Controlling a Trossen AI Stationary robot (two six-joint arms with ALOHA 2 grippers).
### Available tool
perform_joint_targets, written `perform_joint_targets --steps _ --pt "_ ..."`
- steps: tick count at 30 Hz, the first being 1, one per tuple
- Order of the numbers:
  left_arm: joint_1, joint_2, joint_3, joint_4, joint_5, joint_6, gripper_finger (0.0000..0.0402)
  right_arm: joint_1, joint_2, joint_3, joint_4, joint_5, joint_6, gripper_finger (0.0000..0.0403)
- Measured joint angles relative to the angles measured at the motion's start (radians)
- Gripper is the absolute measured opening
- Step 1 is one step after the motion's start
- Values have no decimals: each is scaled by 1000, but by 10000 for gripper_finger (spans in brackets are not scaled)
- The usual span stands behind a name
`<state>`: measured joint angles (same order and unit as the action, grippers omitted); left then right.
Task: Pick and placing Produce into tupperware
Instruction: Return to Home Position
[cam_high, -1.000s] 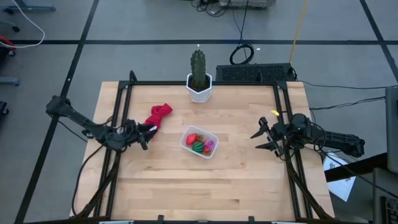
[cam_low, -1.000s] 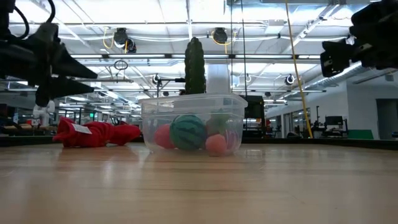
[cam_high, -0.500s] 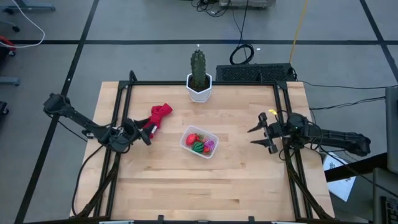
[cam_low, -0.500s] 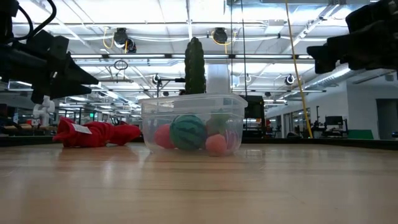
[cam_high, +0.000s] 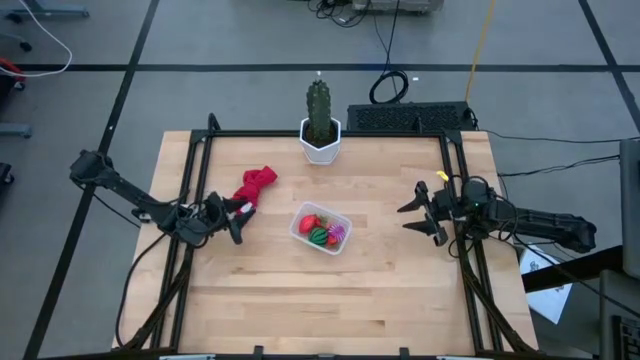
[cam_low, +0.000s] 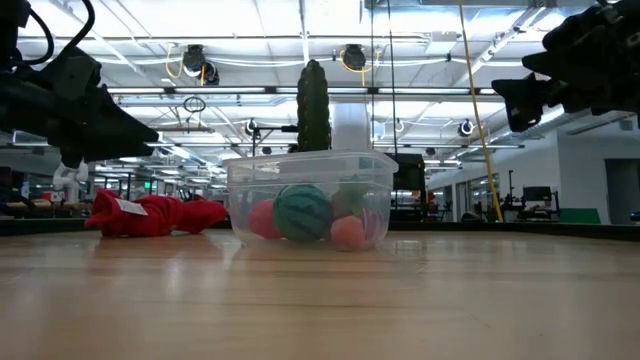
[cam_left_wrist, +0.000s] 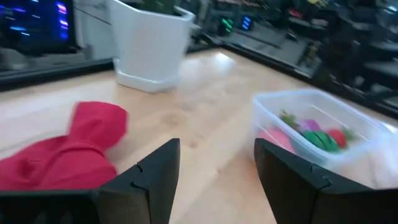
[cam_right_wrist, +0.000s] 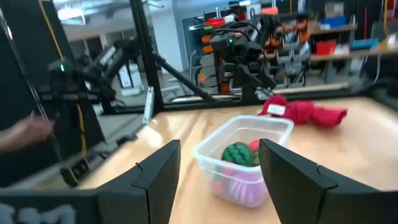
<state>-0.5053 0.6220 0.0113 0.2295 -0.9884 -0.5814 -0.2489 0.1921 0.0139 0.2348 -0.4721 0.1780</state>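
Flanking the tupperware (cam_high: 298, 227): left gripper (cam_high: 241, 222), right gripper (cam_high: 403, 219) (jaws apart).

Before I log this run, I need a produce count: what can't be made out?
Count of produce in the tupperware: too small in high view; in low view the green striped ball overlaps others.
Red cloth: cut off by left wrist view's edge.
Cactus pot: behind tupperware, low view.

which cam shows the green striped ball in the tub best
The low view: the green striped ball sits centred and large behind the front wall of the clear plastic rectangular tub. The right wrist view shows it smaller over the rim; the left wrist view only a green sliver; the high view a green speck.
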Motion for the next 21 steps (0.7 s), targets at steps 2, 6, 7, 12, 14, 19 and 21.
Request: perform_joint_targets --steps 2,6,7,12,14,19,21 --pt "0 0 0 0 40 4 209 0 0 0 0 0 47 210" --pt "0 0 0 0 99 1 209 0 0 0 0 0 71 210" --pt "0 0 0 0 104 0 209 0 0 0 0 0 71 210" --pt "0 0 0 0 107 1 209 0 0 0 0 0 71 210" --pt "0 0 0 0 107 1 209 0 0 0 0 0 71 210" --pt "0 0 0 0 107 1 209 0 0 0 0 0 71 210" --pt "0 0 0 0 107 1 209 0 0 0 0 0 72 210"
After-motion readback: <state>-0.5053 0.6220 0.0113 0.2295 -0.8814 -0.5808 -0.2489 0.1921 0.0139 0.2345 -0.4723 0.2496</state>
